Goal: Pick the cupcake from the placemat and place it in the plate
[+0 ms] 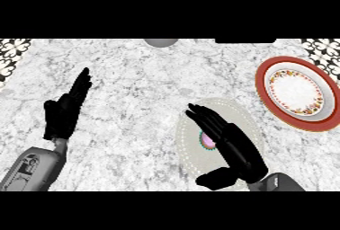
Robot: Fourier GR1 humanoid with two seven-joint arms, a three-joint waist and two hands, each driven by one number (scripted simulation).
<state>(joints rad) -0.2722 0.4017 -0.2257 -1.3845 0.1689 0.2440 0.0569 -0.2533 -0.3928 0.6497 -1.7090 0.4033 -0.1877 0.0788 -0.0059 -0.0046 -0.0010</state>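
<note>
Cupcake [206, 140] mostly hidden: only a pink sliver with a teal edge peeks out beside the right robot hand [229, 141], whose straight, spread fingers hover over it, holding nothing. It sits on the one pale oval placemat [192, 157], itself partly covered. One red-rimmed plate [297, 92] lies near the table's [146, 90] right edge. The left robot hand [66, 108] rests open, fingers up, at left.

Bare counter [133, 99] between placemat [242, 112] and plate [300, 93]; nothing blocks.
</note>
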